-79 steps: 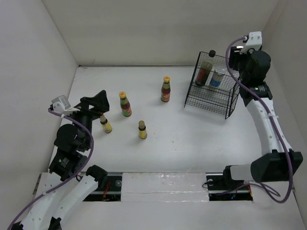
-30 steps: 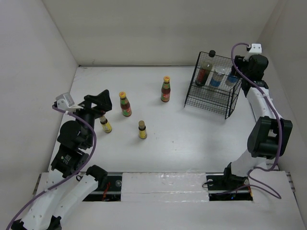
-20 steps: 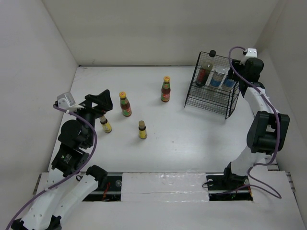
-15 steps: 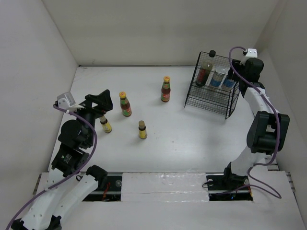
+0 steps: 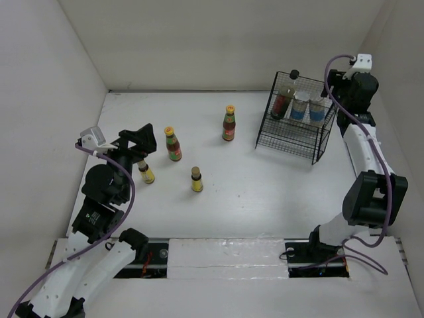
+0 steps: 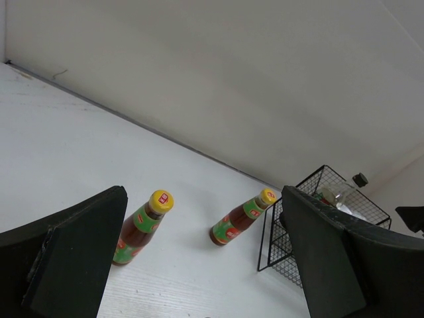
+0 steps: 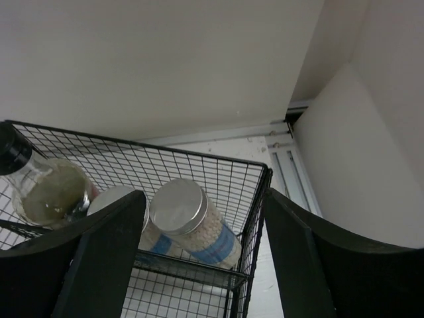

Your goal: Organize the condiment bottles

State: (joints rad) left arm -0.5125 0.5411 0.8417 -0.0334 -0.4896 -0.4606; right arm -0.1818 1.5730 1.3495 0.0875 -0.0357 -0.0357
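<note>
Two red-sauce bottles with yellow caps [image 5: 173, 144] [image 5: 229, 123] stand mid-table; both also show in the left wrist view [image 6: 142, 225] [image 6: 242, 217]. Two tiny yellow-labelled bottles [image 5: 146, 171] [image 5: 197, 179] stand nearer. The black wire rack [image 5: 291, 136] holds the dark-sauce bottle [image 5: 286, 96] and two silver-lidded shakers [image 5: 301, 106] [image 5: 318, 109]. My right gripper [image 5: 333, 89] is open and empty just above the right shaker [image 7: 189, 218], not touching it. The other shaker [image 7: 112, 197] is partly behind its left finger [image 7: 99, 265]. My left gripper [image 5: 140, 142] is open and empty, left of the red bottles.
White walls enclose the table on the left, back and right. The rack [image 7: 258, 192] stands close to the right wall and back corner. A tiny bottle stands just below my left gripper's fingers. The arm bases and a rail run along the near edge.
My right gripper lowered the second shaker into the rack beside the first, let go of it, then lifted up and back to the right. The left arm hardly moved.
</note>
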